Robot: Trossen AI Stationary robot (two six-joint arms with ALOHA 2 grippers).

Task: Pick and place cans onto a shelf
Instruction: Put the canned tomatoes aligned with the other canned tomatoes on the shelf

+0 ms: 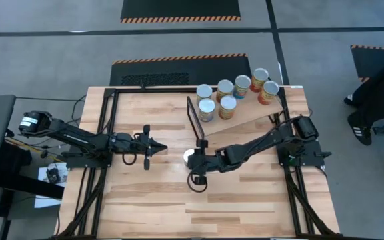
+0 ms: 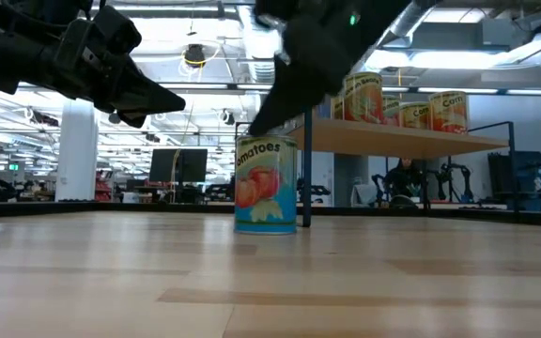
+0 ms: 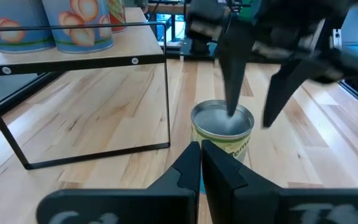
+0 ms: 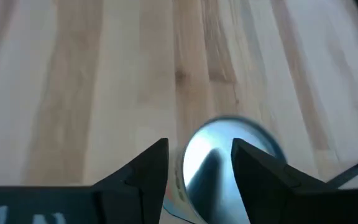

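One tomato can (image 2: 266, 185) with a silver top stands upright on the wooden table, near its middle; it also shows in the high view (image 1: 188, 157). My right gripper (image 4: 201, 149) is open just above it, pointing down, one finger over the top (image 3: 222, 121) and the other past the rim. My left gripper (image 1: 160, 148) is shut and empty, level, left of the can. Several cans (image 1: 235, 93) stand on the tilted shelf (image 1: 252, 112) at the far right, which has a black end frame (image 3: 86, 62).
The shelf's black frame (image 1: 195, 120) stands just beyond the can on the table's far side. Bare table (image 1: 199, 207) lies toward the near edge. A person's legs (image 1: 372, 100) show beyond the table's right edge.
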